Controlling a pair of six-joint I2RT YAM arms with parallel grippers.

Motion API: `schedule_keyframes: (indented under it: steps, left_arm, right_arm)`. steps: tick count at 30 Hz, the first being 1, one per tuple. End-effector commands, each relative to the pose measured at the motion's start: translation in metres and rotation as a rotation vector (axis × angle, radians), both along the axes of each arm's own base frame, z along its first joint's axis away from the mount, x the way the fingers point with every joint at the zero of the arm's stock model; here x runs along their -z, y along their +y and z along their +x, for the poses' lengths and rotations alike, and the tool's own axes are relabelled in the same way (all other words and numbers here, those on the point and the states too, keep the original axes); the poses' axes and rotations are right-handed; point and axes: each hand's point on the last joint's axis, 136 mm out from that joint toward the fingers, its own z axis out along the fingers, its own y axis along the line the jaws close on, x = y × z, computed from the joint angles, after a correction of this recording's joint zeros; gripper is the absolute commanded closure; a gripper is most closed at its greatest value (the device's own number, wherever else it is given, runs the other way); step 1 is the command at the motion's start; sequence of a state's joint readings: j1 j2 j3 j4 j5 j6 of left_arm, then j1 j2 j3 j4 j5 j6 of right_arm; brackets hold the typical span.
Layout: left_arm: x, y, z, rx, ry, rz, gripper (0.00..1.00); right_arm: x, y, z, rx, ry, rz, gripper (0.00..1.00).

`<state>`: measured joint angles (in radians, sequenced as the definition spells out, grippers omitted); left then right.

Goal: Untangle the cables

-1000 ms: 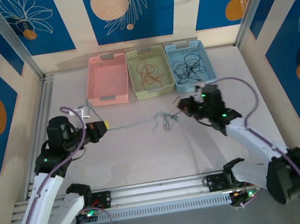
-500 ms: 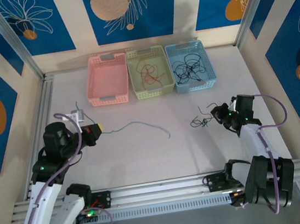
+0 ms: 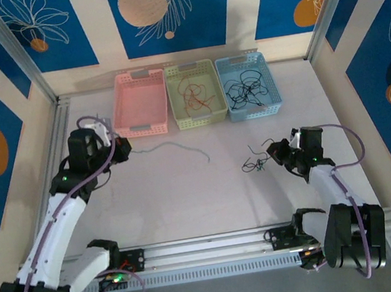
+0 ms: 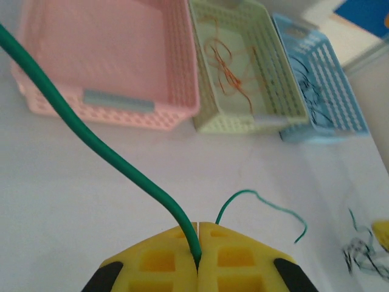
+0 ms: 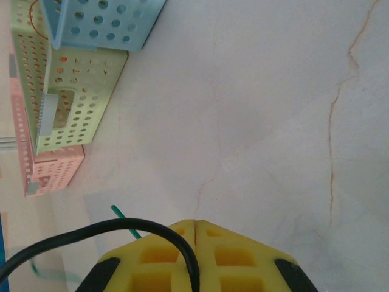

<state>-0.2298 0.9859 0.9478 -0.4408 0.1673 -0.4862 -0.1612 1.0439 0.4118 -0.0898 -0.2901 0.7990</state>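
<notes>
Found the green cable (image 3: 174,147) clear of the knot, trailing across the table (image 3: 190,211) just in front of the pink basket (image 3: 119,105). It was pinched partway along between the pressed-together pads of the left gripper (image 3: 122,150), both ends loose. Probably gripped partway along so as to drag it whole toward the pink basket, the likely home for green, since orange-red cables (image 3: 192,96) sat in the yellow-green basket (image 3: 172,102) and black cables (image 3: 246,90) in the blue basket (image 3: 273,92). Saw a small black tangle (image 3: 254,163) lying on the table to the right, well apart from the green cable. Had a black strand (image 5: 97,230) of it clamped in the closed right gripper (image 3: 275,151), seemingly kept low and back to hold the rest out of the way. Against half a second earlier: had swung the left gripper up toward the pink basket, taking the green cable along, and had nudged the right gripper and black tangle slightly left. Against a second earlier: had drawn one joined bundle at mid-table apart into two separate pieces.
</notes>
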Motion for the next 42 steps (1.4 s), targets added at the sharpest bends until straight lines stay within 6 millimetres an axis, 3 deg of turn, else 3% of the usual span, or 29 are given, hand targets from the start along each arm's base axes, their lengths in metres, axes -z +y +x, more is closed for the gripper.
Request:
schedule_keyframes:
  steps: [1, 8, 14, 18, 20, 25, 32, 36, 42]
  left_arm:
    - [-0.037, 0.026, 0.039, -0.145, -0.134, 0.079, 1.00]
    - [-0.077, 0.053, 0.105, -0.315, -0.212, 0.195, 1.00]
    - [-0.114, 0.074, 0.132, -0.389, -0.272, 0.287, 1.00]
    - [-0.128, 0.083, 0.146, -0.418, -0.300, 0.327, 1.00]
    - [-0.125, 0.086, 0.158, -0.426, -0.297, 0.378, 1.00]
    - [-0.086, 0.083, 0.200, -0.394, -0.217, 0.469, 1.00]
    - [-0.008, 0.061, 0.260, -0.363, -0.169, 0.490, 1.00]
    - [0.039, 0.053, 0.277, -0.355, -0.122, 0.546, 1.00]
    - [0.103, 0.024, 0.282, -0.237, -0.022, 0.623, 1.00]
  right_arm:
    - [0.004, 0.003, 0.000, -0.024, -0.018, -0.028, 1.00]
    - [0.005, 0.010, 0.000, -0.050, -0.018, -0.033, 1.00]
    - [0.006, 0.014, 0.000, -0.064, -0.012, -0.037, 1.00]
    - [0.008, 0.017, 0.000, -0.075, -0.002, -0.037, 1.00]
    - [0.009, 0.019, 0.001, -0.082, 0.003, -0.038, 1.00]
    - [0.010, 0.024, 0.001, -0.101, 0.010, -0.043, 1.00]
    - [0.011, 0.025, 0.002, -0.107, 0.014, -0.051, 1.00]
    - [0.013, 0.025, 0.001, -0.107, 0.019, -0.052, 1.00]
    - [0.012, 0.026, 0.000, -0.110, 0.017, -0.052, 1.00]
